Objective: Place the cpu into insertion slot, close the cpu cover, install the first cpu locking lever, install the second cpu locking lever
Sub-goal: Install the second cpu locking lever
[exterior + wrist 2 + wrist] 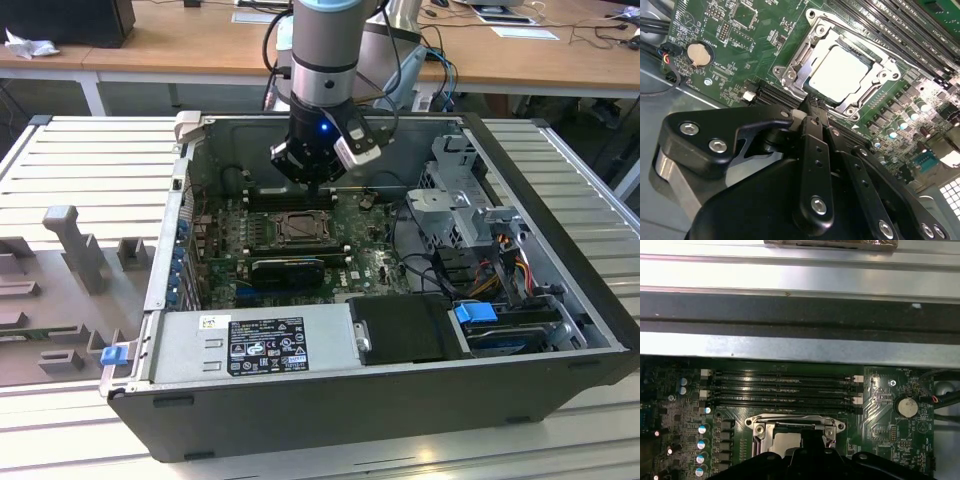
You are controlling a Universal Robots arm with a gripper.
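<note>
- Counter: carries the open computer case, laid flat so the board faces up.
- Gripper: fingers together, holding nothing, poised at the socket's edge.
- Chip: seated in the socket, cover lying around it.

The arm reaches straight down, its gripper hanging low with fingers drawn together

Gripper body blocks the near edge of the cpu cover in the second wrist view; fingers closed. In the first wrist view, the insertion slot sits half-hidden beneath it.
</note>
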